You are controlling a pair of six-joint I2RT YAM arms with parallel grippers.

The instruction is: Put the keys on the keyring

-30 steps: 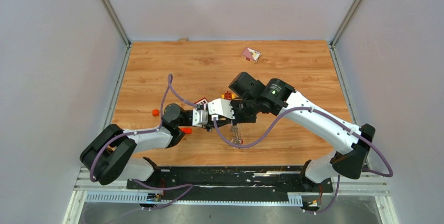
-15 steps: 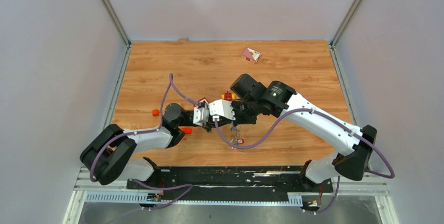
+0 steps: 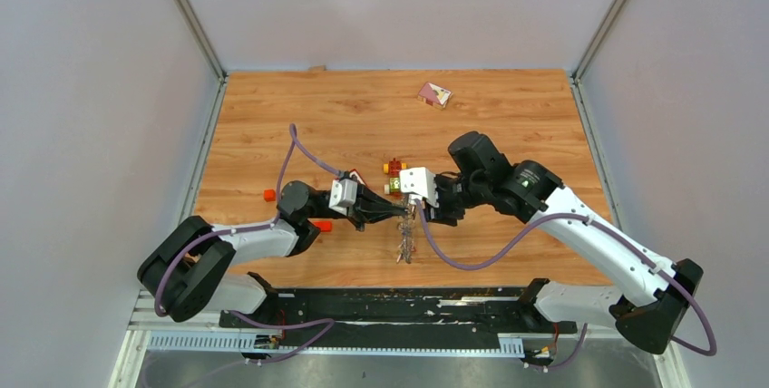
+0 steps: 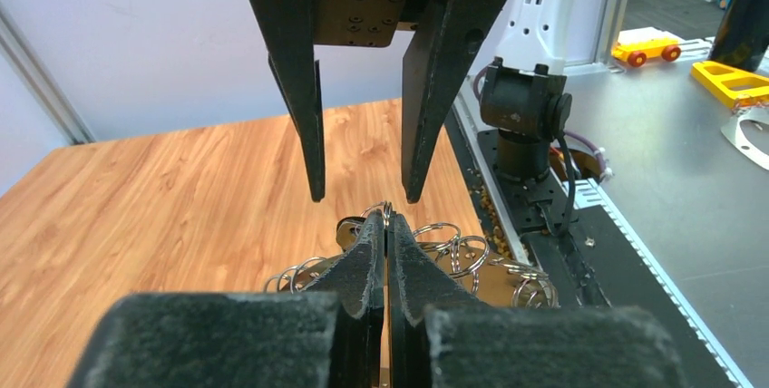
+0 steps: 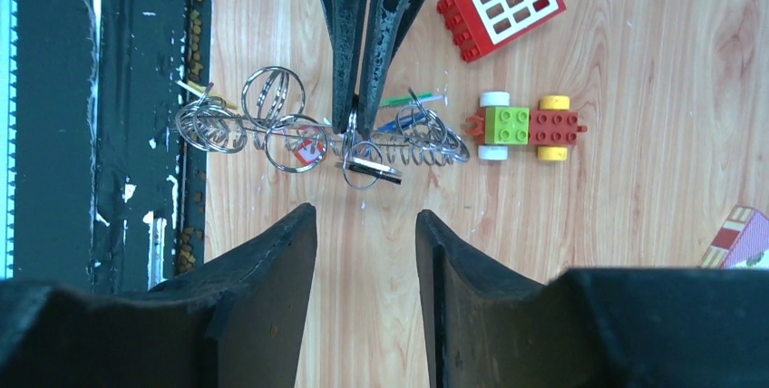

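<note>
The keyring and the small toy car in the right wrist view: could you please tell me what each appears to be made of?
The keyring looks like bare polished steel or similar metal: thin silvery wire loops with bright glints. The toy car looks like glossy moulded plastic: flat green and red bricks with studs, white and yellow wheels.

**Keyring (image 3: 405,245) and keys (image 5: 372,170) bunched by the near edge**

Linked thin silver rings, strung in a line from mid-bench toward the near edge, about midway between the left and right edges. Pinched at one ring between the closed tips of the left gripper (image 4: 387,216). Among the rings, one flat black-headed piece lying across the line, with slivers of green, blue and red close by. Too tangled to count.
</note>
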